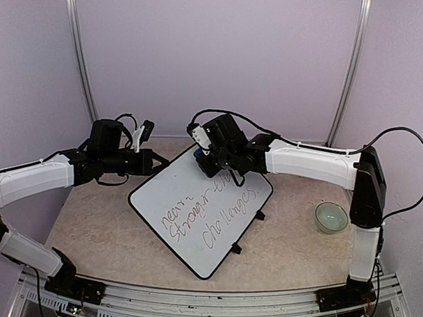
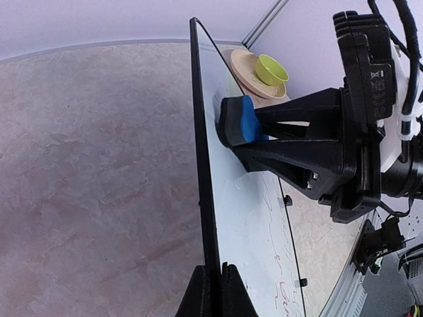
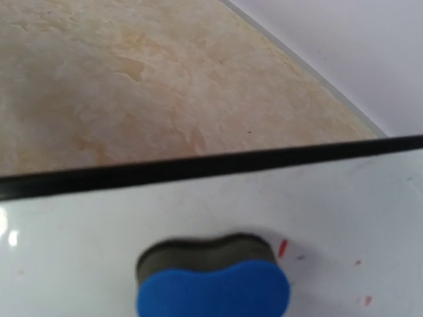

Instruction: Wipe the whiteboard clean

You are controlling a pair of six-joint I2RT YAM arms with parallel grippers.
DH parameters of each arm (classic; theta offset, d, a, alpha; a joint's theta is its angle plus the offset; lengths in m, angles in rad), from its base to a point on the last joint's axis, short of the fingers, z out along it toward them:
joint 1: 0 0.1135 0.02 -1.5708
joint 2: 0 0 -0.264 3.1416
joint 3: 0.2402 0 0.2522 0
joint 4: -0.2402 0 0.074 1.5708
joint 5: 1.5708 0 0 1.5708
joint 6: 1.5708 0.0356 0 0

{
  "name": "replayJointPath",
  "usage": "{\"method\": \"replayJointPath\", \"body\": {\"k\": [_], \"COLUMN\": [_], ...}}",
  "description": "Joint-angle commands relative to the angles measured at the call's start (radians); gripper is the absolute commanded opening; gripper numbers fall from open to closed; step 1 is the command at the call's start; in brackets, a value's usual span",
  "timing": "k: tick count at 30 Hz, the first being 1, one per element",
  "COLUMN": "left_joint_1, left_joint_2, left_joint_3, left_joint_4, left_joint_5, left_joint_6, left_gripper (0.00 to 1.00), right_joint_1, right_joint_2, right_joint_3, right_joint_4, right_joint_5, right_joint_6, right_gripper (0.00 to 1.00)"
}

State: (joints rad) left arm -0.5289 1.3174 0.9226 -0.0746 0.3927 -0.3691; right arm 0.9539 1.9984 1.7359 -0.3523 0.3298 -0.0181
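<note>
Top external view: whiteboard (image 1: 161, 198) is held up tilted above mid-table, turned cornerwise to you; left gripper (image 1: 159, 163) is pinched tight on the board's far-left edge, one finger on each side of the black frame, steadying it.

Right gripper (image 1: 211, 165) is closed narrow on the blue eraser (image 1: 198, 154); left wrist view shows the dark felt face pressed flat against the board near its far corner.

Writing (image 1: 209, 214) lies on the near side of the eraser, toward the arm bases; three lines in reddish ink, slanting from near-left to far-right.

Judgement: your right arm is the working one; draw the eraser toward you and across that slant while the left holds firm.

Right wrist view: a few red flecks sit just beside the eraser.

Greenish bowl (image 1: 318, 216) stands well apart at the right; nothing shows inside it.
</note>
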Motion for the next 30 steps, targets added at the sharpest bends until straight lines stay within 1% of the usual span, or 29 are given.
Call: {"method": "replayJointPath", "body": {"k": [1, 3, 8, 12, 15, 27, 30], "left_joint_1": [-0.016, -0.016, -0.015, -0.015, -0.011, -0.008, -0.007], "left_joint_2": [0.0, -0.001, -0.002, 0.0, 0.003, 0.0, -0.002], "left_joint_3": [0.012, 0.015, 0.01, 0.014, 0.013, 0.014, 0.012], "left_joint_4": [0.003, 0.003, 0.004, 0.006, 0.008, 0.009, 0.01], "left_joint_5": [0.07, 0.076, 0.07, 0.08, 0.08, 0.092, 0.085], "left_joint_6": [0.026, 0.027, 0.027, 0.026, 0.024, 0.021, 0.022], "left_gripper": [0.0, 0.0, 0.0, 0.0, 0.0, 0.0, 0.0], "right_joint_1": [-0.011, -0.048, -0.157, -0.183, -0.176, -0.047, -0.023], "right_joint_2": [0.031, 0.056, 0.053, 0.059, 0.073, 0.152, 0.143], "right_joint_3": [0.03, 0.067, 0.04, 0.046, 0.078, 0.174, 0.167], "right_joint_4": [-0.051, -0.096, -0.11, -0.113, -0.135, -0.204, -0.2], "right_joint_5": [0.05, 0.059, 0.0, -0.018, -0.072, 0.03, 0.009], "right_joint_6": [0.0, 0.036, 0.127, 0.129, 0.117, 0.012, 0.01], "right_gripper": [0.23, 0.22, 0.22, 0.22, 0.22, 0.23, 0.23]}}
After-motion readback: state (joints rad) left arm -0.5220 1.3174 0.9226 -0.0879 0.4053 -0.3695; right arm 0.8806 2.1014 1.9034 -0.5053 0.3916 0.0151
